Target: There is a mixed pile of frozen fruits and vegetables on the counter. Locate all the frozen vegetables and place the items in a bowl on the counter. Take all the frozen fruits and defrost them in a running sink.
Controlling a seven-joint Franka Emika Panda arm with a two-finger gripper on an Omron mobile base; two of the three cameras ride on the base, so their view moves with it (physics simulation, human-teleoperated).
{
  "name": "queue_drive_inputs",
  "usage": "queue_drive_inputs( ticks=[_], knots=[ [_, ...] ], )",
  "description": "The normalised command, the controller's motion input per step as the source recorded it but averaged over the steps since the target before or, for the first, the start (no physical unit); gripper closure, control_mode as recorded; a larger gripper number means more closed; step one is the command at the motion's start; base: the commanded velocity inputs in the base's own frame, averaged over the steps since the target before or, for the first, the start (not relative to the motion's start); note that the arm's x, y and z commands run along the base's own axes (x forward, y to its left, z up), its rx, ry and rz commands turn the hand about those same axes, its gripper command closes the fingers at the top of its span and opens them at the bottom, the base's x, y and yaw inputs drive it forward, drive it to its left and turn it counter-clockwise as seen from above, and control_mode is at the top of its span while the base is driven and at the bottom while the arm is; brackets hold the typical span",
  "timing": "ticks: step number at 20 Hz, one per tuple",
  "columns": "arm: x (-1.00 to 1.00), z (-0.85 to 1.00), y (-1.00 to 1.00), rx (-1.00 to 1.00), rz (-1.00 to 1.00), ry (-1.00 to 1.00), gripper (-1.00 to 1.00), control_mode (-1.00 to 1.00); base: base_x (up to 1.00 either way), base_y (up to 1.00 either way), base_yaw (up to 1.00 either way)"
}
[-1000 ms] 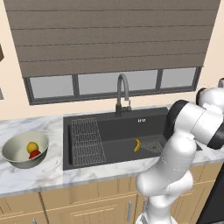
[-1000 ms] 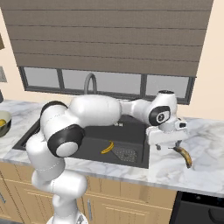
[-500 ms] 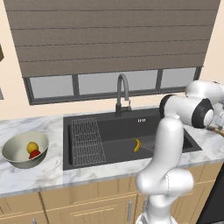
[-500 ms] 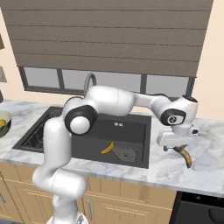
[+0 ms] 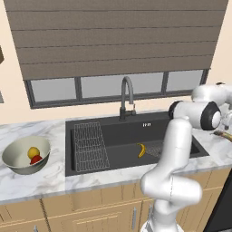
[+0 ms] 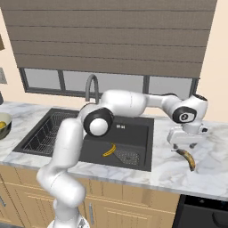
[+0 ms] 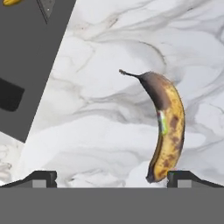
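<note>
Hand view: pincer wide open over table banana at 3 o'clock; light, stiff, slick — grab mid-body.

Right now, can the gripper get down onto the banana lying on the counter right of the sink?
Probably yes: the open gripper hangs just above the banana on bare counter, with nothing between them.

Above your worktop: slatted grey-brown blind drawn over dark-framed window; black appliance at lower right.
</note>
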Motion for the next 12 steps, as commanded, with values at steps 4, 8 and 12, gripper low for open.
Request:
queue_drive_inputs(
  ticks=[4, 8, 12],
  knots=[
    [0.01, -0.58, 0.09, -0.23, -0.01, 0.00, -1.00, -1.00, 0.00, 0.00, 0.00],
    [0.00, -0.34, 0.08, -0.05, -0.01, 0.01, -1.00, -1.00, 0.00, 0.00, 0.00],
    [0.04, -0.40, 0.00, 0.00, 0.00, 0.00, -1.00, -1.00, 0.00, 0.00, 0.00]
  ],
)
